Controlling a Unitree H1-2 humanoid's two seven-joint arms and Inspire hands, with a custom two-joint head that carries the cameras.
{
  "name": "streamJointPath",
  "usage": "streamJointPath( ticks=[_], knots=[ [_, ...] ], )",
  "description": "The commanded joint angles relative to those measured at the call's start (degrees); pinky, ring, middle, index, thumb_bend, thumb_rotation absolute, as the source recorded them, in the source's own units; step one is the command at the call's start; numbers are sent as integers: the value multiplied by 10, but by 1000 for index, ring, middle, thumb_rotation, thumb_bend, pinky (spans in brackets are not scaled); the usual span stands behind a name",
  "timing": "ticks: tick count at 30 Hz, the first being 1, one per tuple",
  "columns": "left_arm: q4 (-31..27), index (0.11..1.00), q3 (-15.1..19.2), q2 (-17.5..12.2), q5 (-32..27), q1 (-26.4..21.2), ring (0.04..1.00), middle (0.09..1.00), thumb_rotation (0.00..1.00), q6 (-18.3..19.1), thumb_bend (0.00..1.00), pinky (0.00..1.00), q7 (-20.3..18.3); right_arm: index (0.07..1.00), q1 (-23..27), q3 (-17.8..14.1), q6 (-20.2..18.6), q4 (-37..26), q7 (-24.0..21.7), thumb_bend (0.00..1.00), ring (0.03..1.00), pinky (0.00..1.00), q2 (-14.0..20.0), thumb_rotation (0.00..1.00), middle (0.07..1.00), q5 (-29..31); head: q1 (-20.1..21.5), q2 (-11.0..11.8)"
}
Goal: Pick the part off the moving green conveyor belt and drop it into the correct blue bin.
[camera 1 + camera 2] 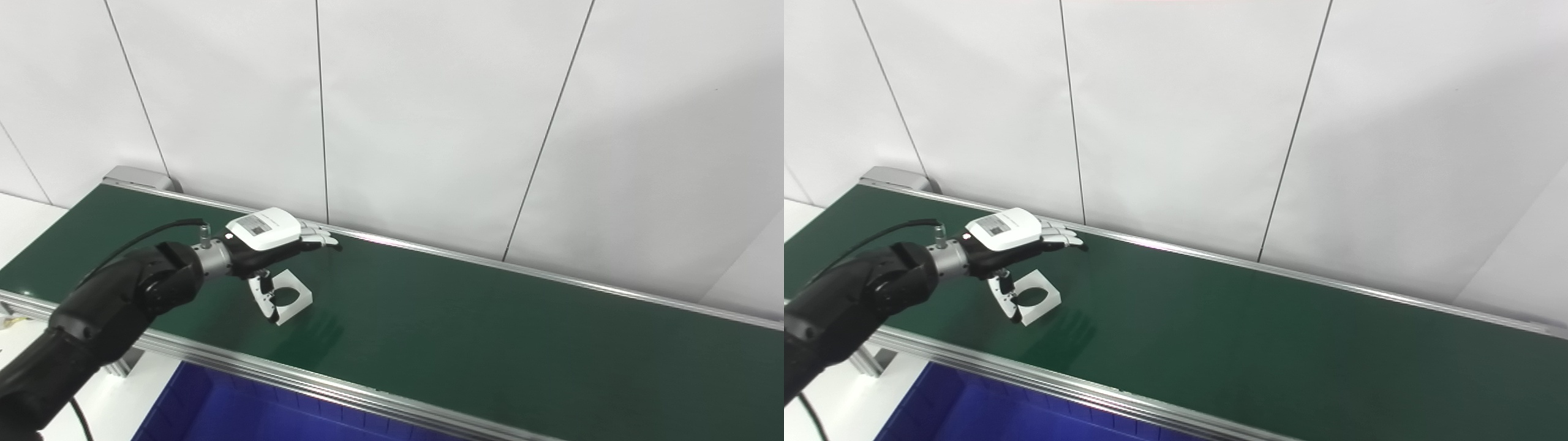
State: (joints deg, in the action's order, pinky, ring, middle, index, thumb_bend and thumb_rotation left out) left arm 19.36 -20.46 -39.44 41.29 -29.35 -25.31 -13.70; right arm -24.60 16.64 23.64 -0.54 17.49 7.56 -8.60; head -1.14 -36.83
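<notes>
Belt edges: the green conveyor belt (490, 318) is running from the far left to the near right, with a silver rail (294, 376) along its near side and another along the wall side.
Open room: most of the belt is lying bare to the right of the hand — lots of green on that side. The white wall (429, 110) is standing close behind the far rail.
Part: the white part (293, 298) is lying flat on the belt, near the left end, closer to the near rail than to the wall.
Which way it is pointing: it is looking like a square plate with a round hole in the middle. One corner is pointing at the near rail. No side is looking longer than the others, so I cannot tell a long way for it.
Left hand: the left hand (269, 236) is reaching over the part, fingers (318, 236) spread flat toward the wall and holding nothing. The thumb (264, 298) is hanging down at the part's left edge — touching or just beside, I cannot tell.
Right hand: it is not showing in either view.
Blue bin: the blue bin (202, 404) is sitting below the near rail. The bit of its inside that is showing is looking empty.
</notes>
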Motion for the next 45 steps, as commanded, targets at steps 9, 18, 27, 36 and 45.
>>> streamJointPath(
  ticks=[9, 18, 27, 36, 45],
  knots=[
    [-10, 900, 1, 19, 29, -37, 940, 941, 85, 18, 882, 891, -10, 973, -3, 2, 33, -17, 6, 642, 872, 926, 5, 444, 889, 1, -17, -3],
    [0, 904, -18, 42, 54, -45, 948, 943, 64, 32, 897, 896, -24, 966, -3, 0, 33, -14, 13, 660, 878, 924, 4, 470, 886, 2, -31, -3],
    [20, 904, -31, 56, 81, -48, 952, 941, 16, 42, 880, 916, -14, 965, -3, 5, 33, -15, 19, 661, 877, 927, 8, 478, 881, 8, -37, -5],
    [59, 898, -51, 71, 112, -56, 950, 945, 0, 47, 841, 911, 9, 965, -4, 8, 33, -16, 24, 646, 871, 915, 9, 464, 880, 8, -40, -5],
    [91, 900, -56, 84, 127, -61, 935, 938, 0, 58, 747, 910, 32, 963, -5, 8, 33, -18, 25, 656, 871, 912, 9, 480, 883, 12, -44, -7]
  ],
)
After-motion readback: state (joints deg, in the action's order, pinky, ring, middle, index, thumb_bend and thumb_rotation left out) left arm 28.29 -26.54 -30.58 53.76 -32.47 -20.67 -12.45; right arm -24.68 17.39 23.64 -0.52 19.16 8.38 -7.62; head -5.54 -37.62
